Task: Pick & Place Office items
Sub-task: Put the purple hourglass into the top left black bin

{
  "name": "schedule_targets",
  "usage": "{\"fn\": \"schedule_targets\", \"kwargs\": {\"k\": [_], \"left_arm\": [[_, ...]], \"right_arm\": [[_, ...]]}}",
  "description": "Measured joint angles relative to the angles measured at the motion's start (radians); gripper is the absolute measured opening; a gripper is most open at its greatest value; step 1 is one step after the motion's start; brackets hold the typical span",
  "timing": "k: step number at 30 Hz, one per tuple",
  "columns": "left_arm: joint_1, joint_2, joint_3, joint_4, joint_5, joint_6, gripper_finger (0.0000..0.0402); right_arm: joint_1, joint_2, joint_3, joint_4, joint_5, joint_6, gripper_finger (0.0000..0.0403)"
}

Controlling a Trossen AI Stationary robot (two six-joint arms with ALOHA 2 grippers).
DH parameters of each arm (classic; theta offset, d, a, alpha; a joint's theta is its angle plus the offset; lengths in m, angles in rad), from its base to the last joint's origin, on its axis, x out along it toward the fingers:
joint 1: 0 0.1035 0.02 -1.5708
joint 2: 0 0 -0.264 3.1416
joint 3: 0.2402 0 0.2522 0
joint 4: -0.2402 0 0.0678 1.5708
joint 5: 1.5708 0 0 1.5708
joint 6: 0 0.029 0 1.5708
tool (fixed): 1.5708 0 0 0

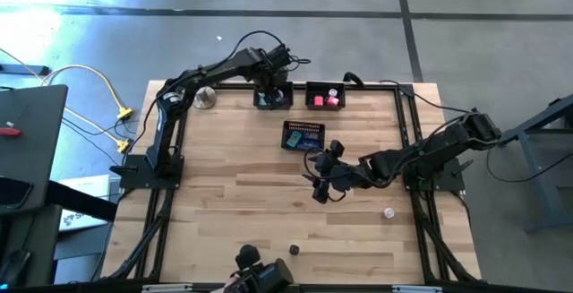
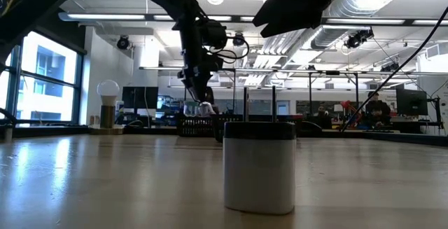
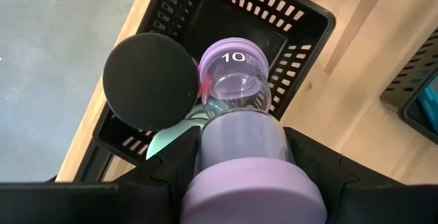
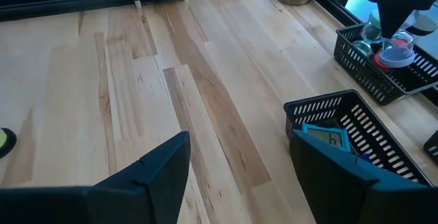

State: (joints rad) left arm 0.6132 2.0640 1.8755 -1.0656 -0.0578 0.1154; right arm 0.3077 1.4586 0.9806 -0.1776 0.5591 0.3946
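While your left gripper (image 3: 236, 176) pinches the lavender-capped sand timer directly above the black mesh tray (image 1: 272, 99) at the worktop's 12 o'clock edge, long axis pointing down into it, your right gripper (image 4: 239, 176) waits mid-worktop, jaws spread.

Open lab or workshop hall, exposed ceiling ducts (image 2: 392, 5), strip lights (image 2: 119, 16), far monitors (image 2: 411, 101), seated person (image 2: 378, 108), concrete floor (image 1: 358, 42) seen around wooden desk (image 1: 233, 203).

Left gripper (image 1: 271, 91) clamped at the far edge, right gripper (image 1: 324, 178) spread mid-table
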Motion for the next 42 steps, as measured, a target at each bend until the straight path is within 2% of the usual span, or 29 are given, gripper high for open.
{"fn": "schedule_targets", "kwargs": {"k": [25,42], "left_arm": [[-0.024,0.005,0.033,-0.091,-0.038,0.018,0.0177],[-0.006,0.011,0.034,-0.066,-0.046,0.013,0.0177]], "right_arm": [[0.0,0.0,0.0,-0.003,-0.001,-0.007,0.0238],[0.0,0.005,0.0,-0.005,-0.008,-0.007,0.0238]]}}
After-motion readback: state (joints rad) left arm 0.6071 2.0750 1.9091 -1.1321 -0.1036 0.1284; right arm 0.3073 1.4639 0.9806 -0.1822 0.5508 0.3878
